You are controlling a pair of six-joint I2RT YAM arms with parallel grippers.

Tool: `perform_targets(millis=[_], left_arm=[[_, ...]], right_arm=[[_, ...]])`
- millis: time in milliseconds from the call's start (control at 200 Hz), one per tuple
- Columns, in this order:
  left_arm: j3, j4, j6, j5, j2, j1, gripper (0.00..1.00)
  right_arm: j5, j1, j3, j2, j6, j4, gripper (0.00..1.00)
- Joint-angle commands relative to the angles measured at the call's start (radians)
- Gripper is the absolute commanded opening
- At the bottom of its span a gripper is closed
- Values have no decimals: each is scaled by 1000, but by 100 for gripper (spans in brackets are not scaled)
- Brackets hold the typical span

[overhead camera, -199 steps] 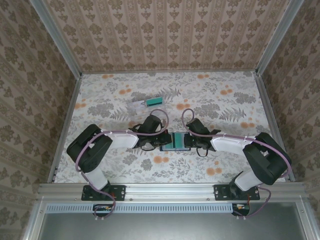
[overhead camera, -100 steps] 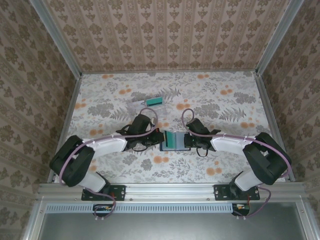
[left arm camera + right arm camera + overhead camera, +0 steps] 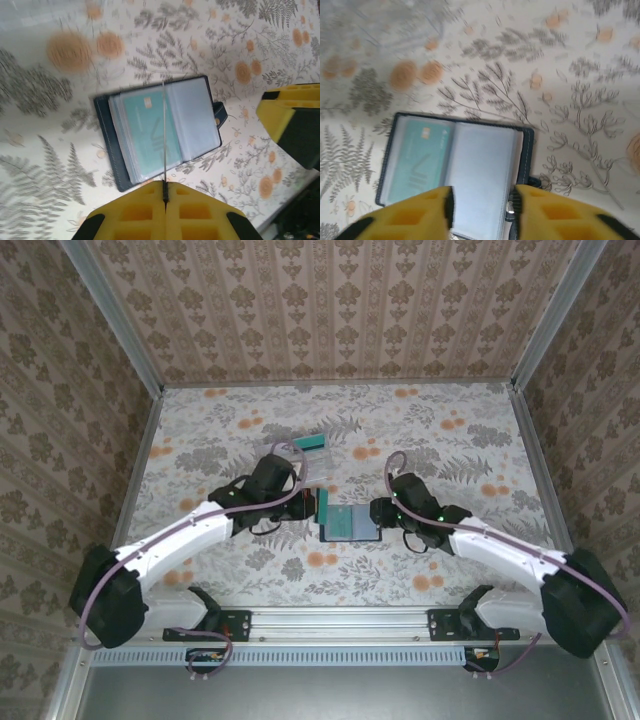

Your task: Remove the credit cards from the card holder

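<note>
Card holder (image 3: 352,525) (image 3: 196,119) (image 3: 481,167): lying open and flat on the floral table (image 3: 450,440), between the two grippers.
Sleeved card (image 3: 144,134) (image 3: 416,161): teal, in the page nearer the left gripper.
Held card (image 3: 323,506) (image 3: 164,140): teal, standing on edge over the holder's left side.
Left gripper (image 3: 312,504) (image 3: 165,192): fingers pressed together on the held card.
Right gripper (image 3: 378,510) (image 3: 481,200): fingers parted, nothing between them, over the holder's clasp side.
Clear box (image 3: 288,450): farther back, well apart from the holder, with a teal card (image 3: 312,443) at it.
</note>
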Motion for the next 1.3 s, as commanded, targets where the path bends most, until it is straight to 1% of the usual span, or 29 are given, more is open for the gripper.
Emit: perform_targets(millis=[0,80,130,190,250,285,310,340,415,480,630,805,885,1040,1195,1295], left_arm=[[112,-214,192,-162,-11,-11,0],[165,-256,285,-258,-3,-19,0],[187,-257,352,-318,-1,-23,0],[211,-247,434,-390,6,-30,0],[241,-240,527,-431,19,-33,0],[261,-239,579,-454,33,-34,0],[279,-239,623,-462,42,-34,0],[293,-235,674,-470,54,-34,0],[334,-234,781,-514,98,-34,0],[376,-247,890,-524,146,-33,0],[470,-277,1095,-563,264,-27,0],[554,-305,1284,-527,372,5,0],[590,-322,1349,-506,418,27,0],[642,-312,1443,-513,505,50,0],[675,-269,1480,-510,566,57,0],[707,-275,1488,-511,607,58,0]], right_arm=[[51,6,-38,-96,-24,-22,52],[57,6,-62,-153,-26,-10,63],[58,6,-80,-184,-30,1,68],[64,7,-97,-213,-29,9,77],[71,7,-111,-234,-30,13,89],[72,6,-119,-246,-32,18,91],[73,6,-125,-255,-32,21,98],[74,6,-130,-265,-32,24,100],[80,6,-140,-286,-36,29,100],[89,6,-145,-299,-38,26,100],[93,1,-161,-323,-39,31,100],[87,-2,-164,-328,-38,28,100],[87,-4,-170,-334,-37,31,100],[85,-9,-172,-333,-34,36,100],[82,-15,-174,-321,-34,41,100],[82,-18,-175,-316,-35,44,100]])
